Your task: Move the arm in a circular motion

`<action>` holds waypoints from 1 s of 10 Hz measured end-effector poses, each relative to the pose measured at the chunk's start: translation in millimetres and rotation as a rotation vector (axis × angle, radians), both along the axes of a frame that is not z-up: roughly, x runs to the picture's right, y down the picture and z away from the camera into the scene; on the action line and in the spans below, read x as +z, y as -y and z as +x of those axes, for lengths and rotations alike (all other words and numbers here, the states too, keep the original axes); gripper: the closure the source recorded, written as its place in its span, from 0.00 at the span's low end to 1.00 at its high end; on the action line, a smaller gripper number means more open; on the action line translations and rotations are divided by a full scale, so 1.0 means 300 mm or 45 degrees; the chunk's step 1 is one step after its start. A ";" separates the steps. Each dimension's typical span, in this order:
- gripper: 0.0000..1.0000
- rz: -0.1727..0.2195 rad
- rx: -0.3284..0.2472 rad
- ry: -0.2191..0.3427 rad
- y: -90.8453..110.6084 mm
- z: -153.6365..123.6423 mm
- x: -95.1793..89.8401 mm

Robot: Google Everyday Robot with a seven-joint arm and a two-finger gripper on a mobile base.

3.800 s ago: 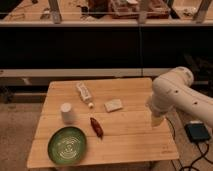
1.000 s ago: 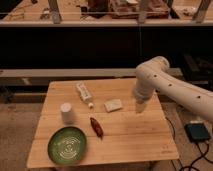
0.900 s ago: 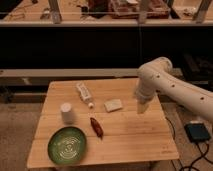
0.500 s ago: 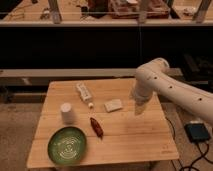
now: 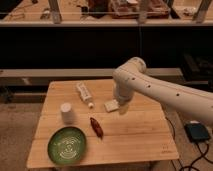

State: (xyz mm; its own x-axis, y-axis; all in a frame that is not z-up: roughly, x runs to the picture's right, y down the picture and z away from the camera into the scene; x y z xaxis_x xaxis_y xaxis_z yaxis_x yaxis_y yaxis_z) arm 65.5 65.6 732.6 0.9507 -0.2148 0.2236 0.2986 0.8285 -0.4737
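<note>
- The arm (image 5: 160, 92) comes in from the right edge, bends at a bulbous joint above the tabletop (image 5: 136, 134), then drops toward it.
- The gripper (image 5: 122, 107) hangs over the tabletop's middle, just beside a pale block (image 5: 110, 105); cannot tell whether released or clenched.
- To the left: white tube (image 5: 84, 94), white cup (image 5: 66, 113), red pepper (image 5: 96, 127), green bowl (image 5: 52, 145).

- One camera view looks from high in front, tilted down onto the wooden surface (image 5: 135, 137), which fills the lower half at middling range.
- It faces dark shelving (image 5: 100, 45) behind the surface.
- The arm (image 5: 165, 92) enters from the frame's right edge, and its gripper (image 5: 122, 106) hangs over the surface's middle.
</note>
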 end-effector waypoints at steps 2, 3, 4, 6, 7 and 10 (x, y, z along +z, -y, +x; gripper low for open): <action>0.41 0.004 -0.018 0.015 0.068 -0.055 0.060; 0.41 0.003 -0.025 0.014 0.104 -0.069 0.091; 0.41 0.004 -0.024 0.008 0.131 -0.081 0.116; 0.41 0.005 -0.011 0.005 0.165 -0.109 0.149; 0.41 -0.006 0.002 -0.012 0.158 -0.090 0.152; 0.41 -0.058 0.077 -0.063 0.105 0.086 0.139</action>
State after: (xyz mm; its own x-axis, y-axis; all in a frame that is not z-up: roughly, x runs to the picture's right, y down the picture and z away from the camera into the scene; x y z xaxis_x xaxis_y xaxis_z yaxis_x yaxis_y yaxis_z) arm 91.2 34.0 774.2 0.9718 -0.1470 0.1845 0.2238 0.8216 -0.5242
